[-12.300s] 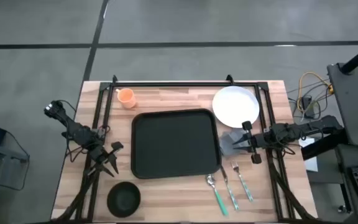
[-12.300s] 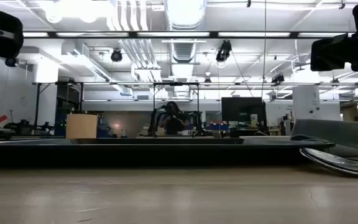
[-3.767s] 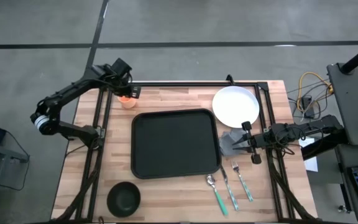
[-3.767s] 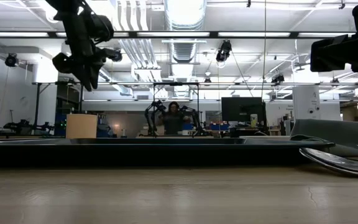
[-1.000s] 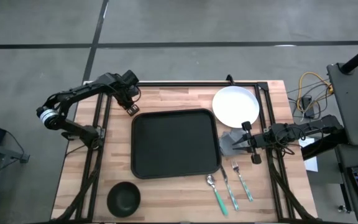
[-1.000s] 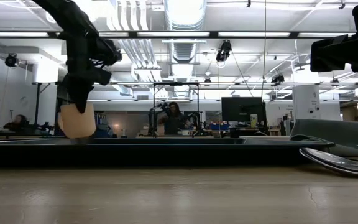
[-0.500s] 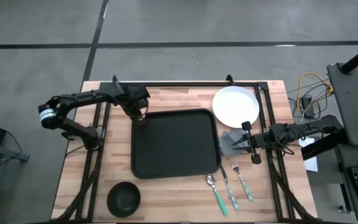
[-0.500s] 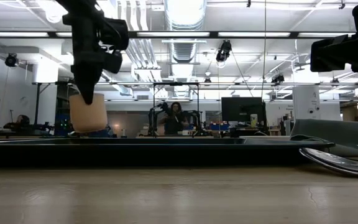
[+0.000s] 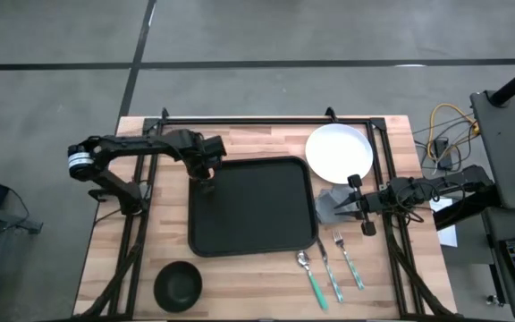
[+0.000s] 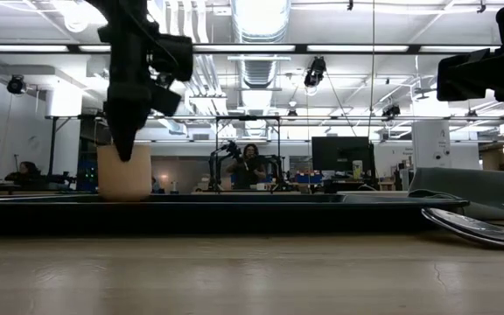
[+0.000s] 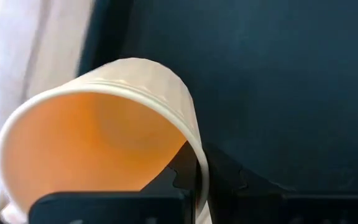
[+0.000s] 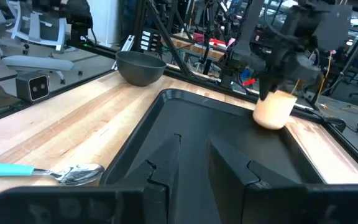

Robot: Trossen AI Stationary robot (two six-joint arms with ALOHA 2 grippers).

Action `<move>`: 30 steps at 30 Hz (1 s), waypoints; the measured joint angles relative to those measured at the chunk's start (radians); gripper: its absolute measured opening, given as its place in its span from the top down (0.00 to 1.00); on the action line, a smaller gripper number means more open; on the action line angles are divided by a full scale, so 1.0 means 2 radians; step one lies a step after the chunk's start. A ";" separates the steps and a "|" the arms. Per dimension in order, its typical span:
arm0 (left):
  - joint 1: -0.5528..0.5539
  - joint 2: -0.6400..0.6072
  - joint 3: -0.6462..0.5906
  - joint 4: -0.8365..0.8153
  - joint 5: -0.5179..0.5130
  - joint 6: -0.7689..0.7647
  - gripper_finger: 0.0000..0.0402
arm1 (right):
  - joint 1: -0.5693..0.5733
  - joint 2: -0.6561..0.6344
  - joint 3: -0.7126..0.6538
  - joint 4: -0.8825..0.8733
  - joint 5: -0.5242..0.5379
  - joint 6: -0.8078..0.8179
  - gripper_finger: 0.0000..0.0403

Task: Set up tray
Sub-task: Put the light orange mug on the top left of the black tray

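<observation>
My left gripper (image 9: 206, 172) is over the far-left corner of the large black tray (image 9: 253, 206) and is shut on a small orange paper cup (image 10: 125, 172). The left wrist view looks into the cup's mouth (image 11: 98, 143), and the right wrist view shows the cup (image 12: 273, 109) low over the tray floor. Whether its base touches the tray, I cannot tell. My right gripper (image 9: 358, 204) waits open at the table's right side, just right of the grey folded napkin (image 9: 331, 204). My left gripper pinches the cup's rim (image 11: 197, 155), with one finger (image 11: 166, 180) inside the cup and the other finger (image 11: 229, 177) outside its wall. The fingers come from above, pointing down. The cup hangs below them, mouth up, at the tray's far-left corner.
A round white plate (image 9: 339, 150) lies at the far right of the table. A spoon, a knife and a fork (image 9: 329, 268) lie near the tray's near-right corner. A dark bowl (image 9: 178, 284) sits at the near left. A black frame rail borders the table.
My left gripper has carried the cup from the table's far-left area toward the right and near, over the tray's far-left corner. It rose a little on the way, then came down until the cup is level with the tray's rim. The right arm has kept still.
</observation>
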 joint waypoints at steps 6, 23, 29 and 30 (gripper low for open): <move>-0.006 0.032 0.006 0.006 -0.001 0.003 1.00 | 0.000 0.000 0.000 0.000 0.000 0.000 0.83; -0.006 0.030 0.012 0.014 0.000 0.002 0.93 | 0.000 0.000 0.000 0.000 0.000 0.000 0.83; -0.006 0.030 0.012 0.009 0.001 0.002 0.86 | 0.000 0.000 0.000 0.000 0.000 0.000 0.83; -0.006 0.030 0.012 0.007 0.001 0.002 0.85 | 0.000 0.000 0.000 0.000 0.000 0.000 0.83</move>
